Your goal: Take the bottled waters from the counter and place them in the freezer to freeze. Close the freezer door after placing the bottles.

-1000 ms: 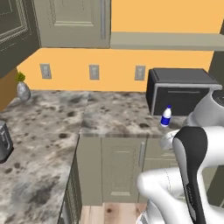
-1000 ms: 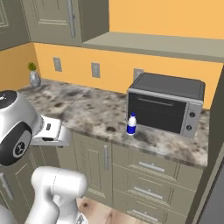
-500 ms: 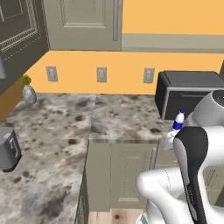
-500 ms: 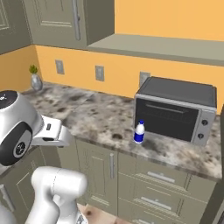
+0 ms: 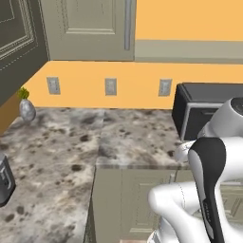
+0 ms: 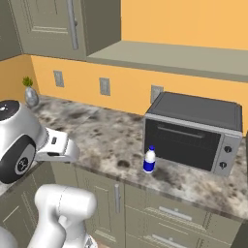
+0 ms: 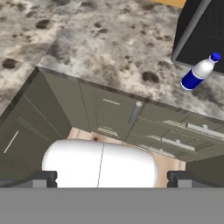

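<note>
The bottle (image 6: 149,160), blue-capped with a blue band around its lower half, is standing upright on the counter (image 6: 101,138), just in front of the left end of the toaster oven (image 6: 193,131) and near the counter's front edge. In the hand view we are seeing the same bottle (image 7: 199,71) at the upper right, apart from everything but the oven's dark front beside it. We are looking at one bottle only here. The oven is sitting against the orange wall (image 6: 184,19), its glass door shut and two knobs showing on the right of its face. Below the bottle, beige cabinet fronts (image 6: 114,198) are running under the stone, with drawers stacked toward the right. Three outlets (image 5: 110,87) are lining the wall above the slab, and a small grey vase (image 5: 27,110) with a green sprig is standing in the far left corner of the counter. Upper cabinets (image 5: 88,28) are hanging over that stretch. A dark appliance (image 5: 4,182) is showing at the left edge of the left base view, on the near leg of the counter. Our gripper (image 7: 111,177) is hanging released, its tips spread wide and holding nothing, well apart from the bottle and out over the cabinet fronts and floor.
</note>
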